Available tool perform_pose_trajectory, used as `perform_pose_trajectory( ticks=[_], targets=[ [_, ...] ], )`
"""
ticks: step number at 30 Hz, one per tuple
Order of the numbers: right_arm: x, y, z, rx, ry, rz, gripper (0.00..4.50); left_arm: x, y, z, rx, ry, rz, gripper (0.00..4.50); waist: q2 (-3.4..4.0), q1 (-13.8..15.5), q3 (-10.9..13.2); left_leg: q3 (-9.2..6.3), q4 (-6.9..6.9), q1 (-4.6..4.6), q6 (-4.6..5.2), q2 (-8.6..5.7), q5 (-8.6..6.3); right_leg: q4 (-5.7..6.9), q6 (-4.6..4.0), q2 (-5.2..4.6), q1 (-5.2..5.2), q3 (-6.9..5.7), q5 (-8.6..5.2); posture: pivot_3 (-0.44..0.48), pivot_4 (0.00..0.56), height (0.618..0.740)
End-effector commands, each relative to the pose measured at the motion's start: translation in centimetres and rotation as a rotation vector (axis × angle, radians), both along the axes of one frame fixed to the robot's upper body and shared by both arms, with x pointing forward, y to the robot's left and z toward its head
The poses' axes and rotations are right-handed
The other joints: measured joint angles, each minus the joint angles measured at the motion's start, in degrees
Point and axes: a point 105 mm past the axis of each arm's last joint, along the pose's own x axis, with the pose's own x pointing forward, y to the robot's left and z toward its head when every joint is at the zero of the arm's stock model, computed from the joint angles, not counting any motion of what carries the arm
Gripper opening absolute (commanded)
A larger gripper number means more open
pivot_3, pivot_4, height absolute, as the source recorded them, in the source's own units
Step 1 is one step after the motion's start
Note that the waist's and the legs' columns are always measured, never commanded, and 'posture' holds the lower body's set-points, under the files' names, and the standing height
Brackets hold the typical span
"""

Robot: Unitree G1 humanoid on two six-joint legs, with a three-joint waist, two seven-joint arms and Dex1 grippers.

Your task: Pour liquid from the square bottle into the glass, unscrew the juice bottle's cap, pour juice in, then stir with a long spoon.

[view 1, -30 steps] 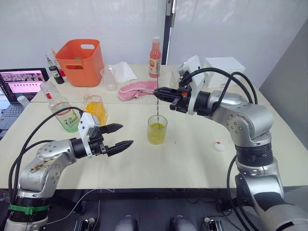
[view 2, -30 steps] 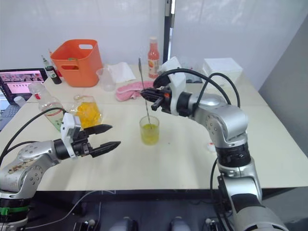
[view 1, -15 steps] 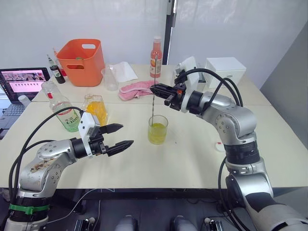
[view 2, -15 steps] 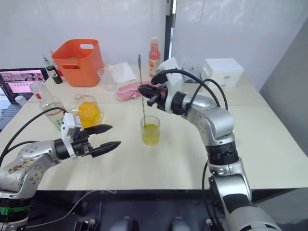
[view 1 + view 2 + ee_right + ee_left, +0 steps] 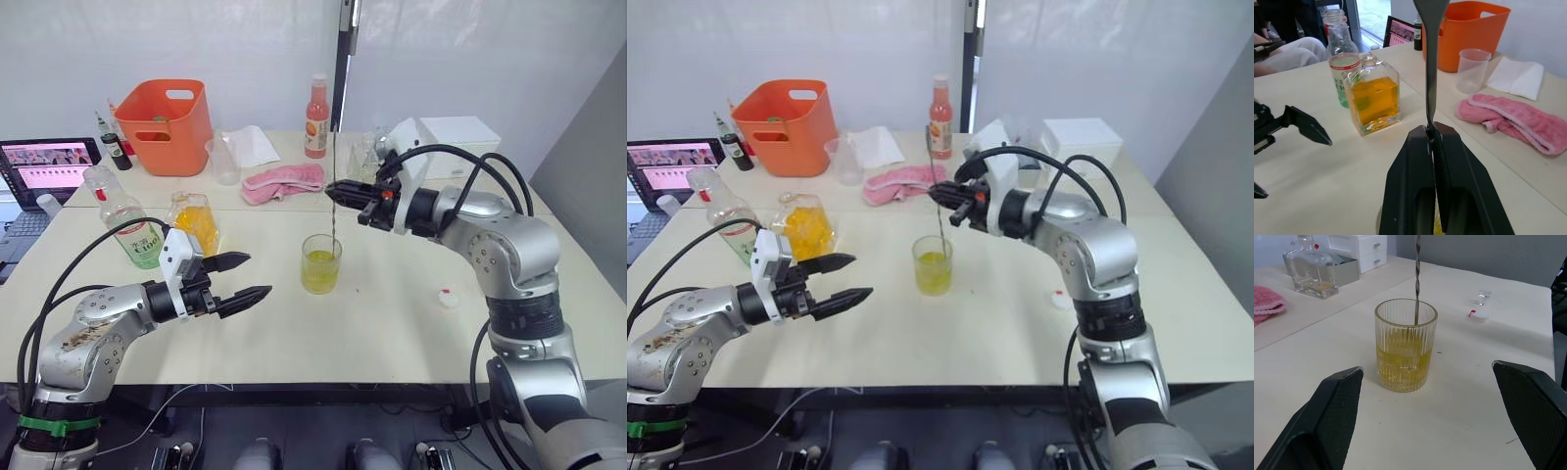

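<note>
Long spoon top cut off, bowl hidden in glass, right gripper pinching stem.

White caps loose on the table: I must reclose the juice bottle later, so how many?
1: the cap lies on the table, right of the glass; others may be hidden.

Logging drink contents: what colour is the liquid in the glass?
Yellow, translucent, in the ribbed glass; clearest in the left wrist view.

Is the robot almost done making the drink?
Nearly. The glass already holds yellow liquid, and the cap lies off on the table. The right gripper is shut on the long spoon, which dips into the glass: stirring is in hand. The left gripper waits open.
</note>
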Motion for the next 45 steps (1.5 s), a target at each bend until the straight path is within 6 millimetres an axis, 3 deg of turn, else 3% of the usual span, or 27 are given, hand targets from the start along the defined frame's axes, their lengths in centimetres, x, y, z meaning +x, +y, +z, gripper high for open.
perform_pose_trajectory(
  ticks=[1, 6, 16, 24, 28, 33, 39, 45],
  targets=[
    [-1.4, 1.3, 1.4, 0.039, -0.035, 0.061, 0.0, -0.1, -0.4, 1.0, -0.003, -0.045, -0.014, 4.47, 0.0, 0.0, 0.0, 0.0, 0.0, 0.0, 0.0, 0.0, 0.0, 0.0, 0.0, 0.0, 0.0, 0.0, 0.0, 0.0, 0.15, 0.715],
    [-0.5, 1.9, 2.1, 0.103, -0.051, 0.038, 0.0, -0.1, -0.4, 1.0, -0.003, -0.046, -0.013, 4.47, 0.0, 0.0, 0.0, 0.0, 0.0, 0.0, 0.0, -0.01, 0.0, 0.0, 0.0, 0.01, 0.0, 0.0, 0.0, 0.0, 0.15, 0.715],
    [2.7, -0.5, 2.8, 0.17, -0.107, -0.104, 0.0, -0.2, -0.2, 1.0, -0.003, -0.046, -0.009, 4.47, 0.0, 0.0, 0.0, 0.01, 0.0, 0.0, -0.01, -0.03, 0.0, 0.0, 0.0, 0.0, 0.0, -0.01, 0.0, 0.0, 0.15, 0.715],
    [1.0, -1.1, 2.7, 0.117, -0.082, -0.065, 0.0, -0.3, 0.0, 0.9, 0.0, -0.044, -0.005, 4.47, 0.0, 0.0, 0.0, 0.01, -0.01, 0.0, -0.01, -0.02, 0.0, 0.0, 0.0, -0.01, 0.0, 0.0, 0.0, 0.0, 0.15, 0.715],
    [-0.7, 0.1, 2.1, 0.097, -0.05, 0.004, 0.0, -0.3, 0.0, 0.9, -0.001, -0.043, -0.008, 4.47, 0.0, 0.0, 0.0, -0.01, -0.01, 0.0, -0.01, 0.01, 0.0, 0.0, 0.0, 0.0, 0.0, 0.0, 0.0, 0.0, 0.15, 0.715],
    [-0.8, 1.5, 2.1, 0.121, -0.046, 0.025, 0.0, -0.3, -0.1, 0.9, -0.001, -0.043, -0.01, 4.47, 0.0, 0.0, 0.0, 0.01, -0.01, 0.01, -0.01, 0.0, 0.0, 0.0, 0.0, 0.01, 0.0, 0.0, 0.0, 0.0, 0.15, 0.715],
    [-0.1, 0.9, 3.5, 0.163, -0.083, -0.01, 0.0, -0.3, 0.1, 1.0, 0.002, -0.048, -0.005, 4.47, 0.0, 0.1, 0.0, 0.01, 0.0, 0.0, -0.01, -0.02, 0.0, 0.0, 0.0, -0.01, 0.0, -0.01, 0.0, 0.0, 0.15, 0.715],
    [-1.3, -0.6, 5.7, 0.211, -0.1, 0.006, 0.0, -0.3, 0.8, 1.2, 0.009, -0.085, 0.013, 4.47, 0.0, 0.1, 0.0, 0.0, -0.02, 0.0, -0.01, -0.02, 0.0, -0.02, 0.0, -0.02, 0.0, -0.02, 0.0, 0.0, 0.15, 0.715]
  ],
)
